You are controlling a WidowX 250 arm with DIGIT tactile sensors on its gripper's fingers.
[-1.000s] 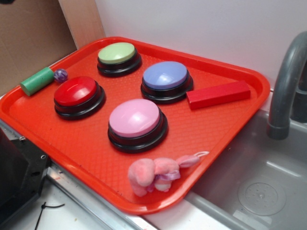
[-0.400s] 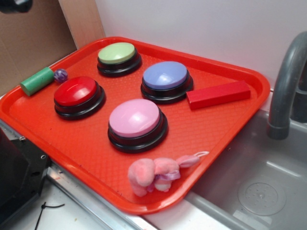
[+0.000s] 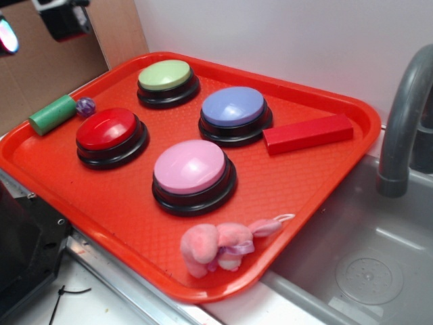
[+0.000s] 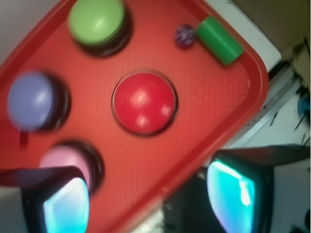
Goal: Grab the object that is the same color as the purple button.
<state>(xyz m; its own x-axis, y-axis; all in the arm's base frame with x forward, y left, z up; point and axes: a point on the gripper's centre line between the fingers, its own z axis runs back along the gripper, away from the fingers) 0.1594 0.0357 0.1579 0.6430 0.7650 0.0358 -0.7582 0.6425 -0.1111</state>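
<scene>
Nearest you, the pink plush toy lies at the front rim of the red tray. Behind it you see 4 buttons: pink, red, the purple button and green. At the tray's left edge, the tiny purple ball touches the end of the green cylinder. Your gripper hangs high above that corner, its 2 fingers spread wide apart, holding nothing.
</scene>
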